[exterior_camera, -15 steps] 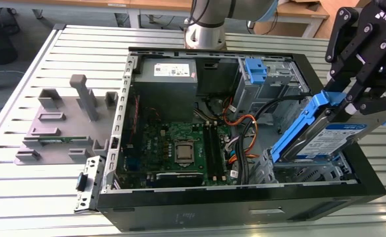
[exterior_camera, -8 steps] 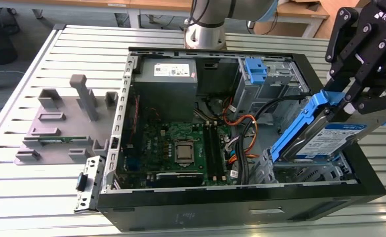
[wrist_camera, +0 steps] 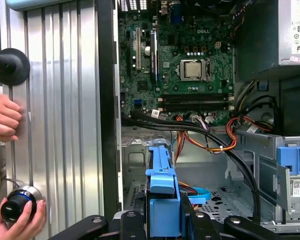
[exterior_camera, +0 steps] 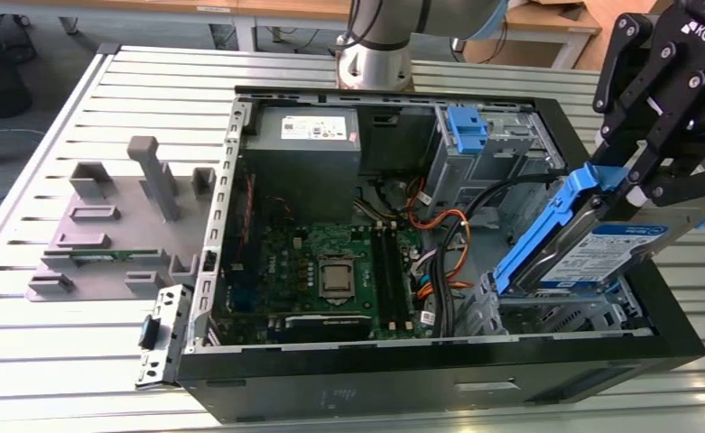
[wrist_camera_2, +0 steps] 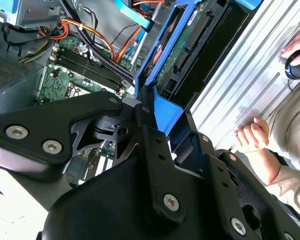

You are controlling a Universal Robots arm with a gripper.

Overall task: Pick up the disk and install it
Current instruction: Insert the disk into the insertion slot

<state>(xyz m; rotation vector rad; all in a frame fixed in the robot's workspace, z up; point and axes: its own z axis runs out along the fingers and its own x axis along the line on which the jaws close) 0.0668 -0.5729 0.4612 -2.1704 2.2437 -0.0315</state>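
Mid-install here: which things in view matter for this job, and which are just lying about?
Job: disk, tilted above the open computer case; gripper, clamped on the disk.
Idle: grey fixture blocks on the table; power supply; motherboard; a person's hand on the table.

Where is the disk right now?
The disk is at the exterior view's right, tilted on edge and gripped by the end effector, over that end of the open computer case.

Your slatted metal table (exterior_camera: 39,361) carries an open computer case (exterior_camera: 449,383) lying on its side. Grey plastic fixture (exterior_camera: 124,225) sits at the case's nine o'clock, arm base (exterior_camera: 374,63) at twelve, in the exterior view.
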